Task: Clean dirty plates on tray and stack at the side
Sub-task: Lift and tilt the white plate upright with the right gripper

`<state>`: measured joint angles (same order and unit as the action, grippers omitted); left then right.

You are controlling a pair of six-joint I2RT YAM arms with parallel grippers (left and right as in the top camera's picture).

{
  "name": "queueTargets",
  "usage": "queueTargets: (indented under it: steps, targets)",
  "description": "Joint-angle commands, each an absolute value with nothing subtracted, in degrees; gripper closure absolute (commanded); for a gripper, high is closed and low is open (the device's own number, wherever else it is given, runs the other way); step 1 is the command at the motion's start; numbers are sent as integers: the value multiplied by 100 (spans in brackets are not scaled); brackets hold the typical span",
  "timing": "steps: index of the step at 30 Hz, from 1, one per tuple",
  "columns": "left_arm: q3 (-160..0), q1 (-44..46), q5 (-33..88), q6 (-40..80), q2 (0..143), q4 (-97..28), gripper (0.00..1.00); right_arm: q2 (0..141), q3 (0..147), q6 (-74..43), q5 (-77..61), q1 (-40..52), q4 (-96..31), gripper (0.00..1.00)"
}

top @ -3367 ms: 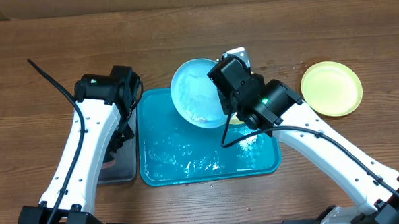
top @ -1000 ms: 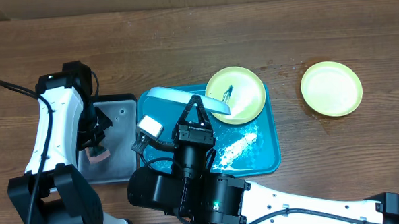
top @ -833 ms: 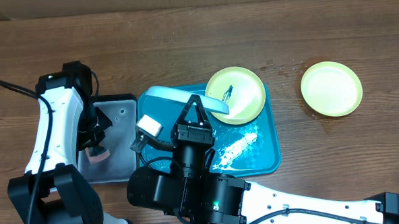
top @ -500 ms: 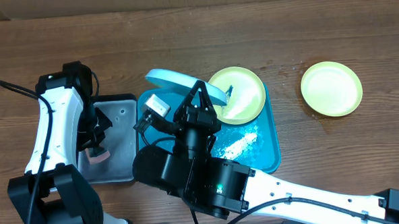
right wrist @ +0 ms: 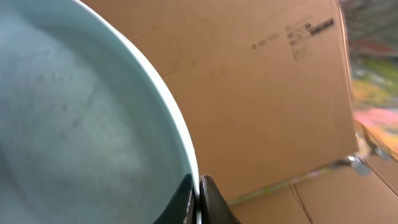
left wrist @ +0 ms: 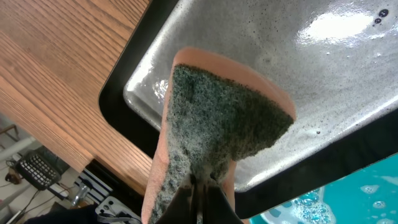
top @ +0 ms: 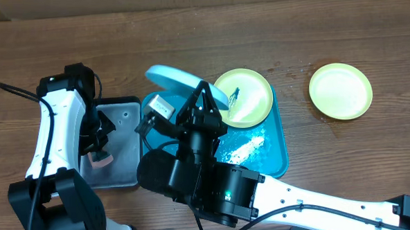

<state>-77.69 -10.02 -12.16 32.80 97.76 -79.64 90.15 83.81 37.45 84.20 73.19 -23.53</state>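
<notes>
One blue plate (top: 179, 79) is hanging tipped on edge above the far left corner of the tray (top: 271, 159), its long line running left to right. Our right gripper (top: 205, 94) is pinching only its rim, so it could slip and drop. Our left gripper (left wrist: 199, 194) is squeezing a sponge (left wrist: 217, 124).

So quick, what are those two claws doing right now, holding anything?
The left gripper is closed, pinching the sponge.
The right gripper is closed on the rim of the pale blue plate.
</notes>
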Motion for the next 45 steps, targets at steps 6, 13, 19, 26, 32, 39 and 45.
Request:
queueTargets:
  steps: [6,13,19,26,32,39,45]
  targets:
    - [-7760,-1009,-1116,3205,9808,-7948,96,8945,8512,2025,7454,7035,-3199,96]
    - [-7760,-1009,-1076,3168,9808,-7942,95,8980,8497,-880,2574,5905,-5310,96]
    - [-7760,-993,-1044,3162,9808,-7926,96,9006,8462,-1192,1055,4775,-5561,96]
    - [-7760,-993,-1046,3164,9808,-7964,96,9006,8462,-3050,6486,4722,-7046,96]
    - [-7760,-993,-1048,3166,9808,-7964,96,9006,8462,-2845,5542,4836,-6938,96]
    - [-7760,-993,-1048,3166,9808,-7946,96,9006,8462,-2161,6665,5297,-6477,96]
    - [-7760,-993,-1048,3166,9808,-7946,96,9006,8462,-1031,7712,5734,-5957,96]
